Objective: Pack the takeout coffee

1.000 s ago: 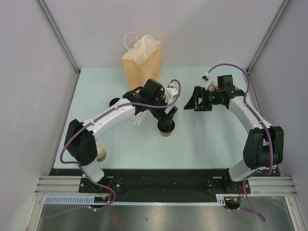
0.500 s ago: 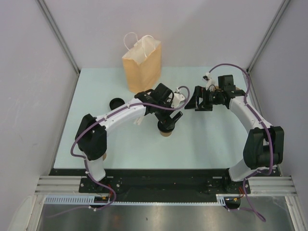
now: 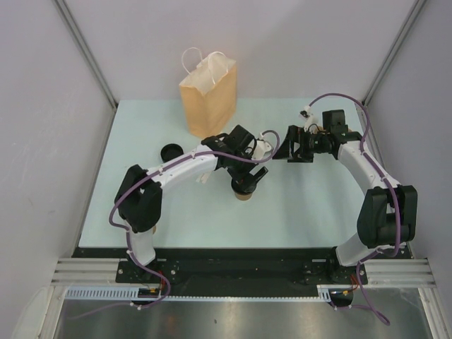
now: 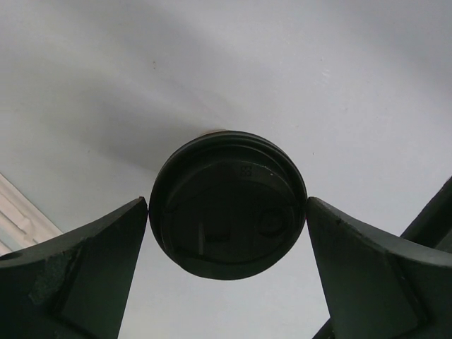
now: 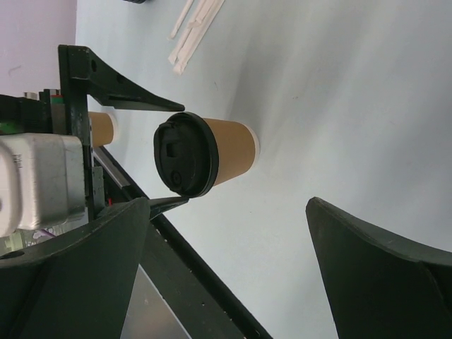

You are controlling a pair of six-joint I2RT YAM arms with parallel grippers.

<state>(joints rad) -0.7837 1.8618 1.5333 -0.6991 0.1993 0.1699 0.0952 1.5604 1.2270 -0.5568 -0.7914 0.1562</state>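
Where pale table [image 3: 304, 205] meets grey wall [image 3: 311, 42], bag [image 3: 207, 99] stands; takeout coffee [image 3: 244, 192] mid-table.

I list two arms, left arm [image 3: 182, 167] and right arm [image 3: 361, 163]: white shells, black joints, purple cables [image 3: 332, 95] looped outside; dark wedge-shaped fingers [image 4: 78, 282], lightly scuffed.

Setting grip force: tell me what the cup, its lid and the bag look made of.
Cup: tan kraft paper by its look, matte, pale rim at the base. Lid: probably black plastic, faint sheen, moulded ridges and sip opening. Bag: brown kraft paper, matte, creased, with pale handles of unclear material.
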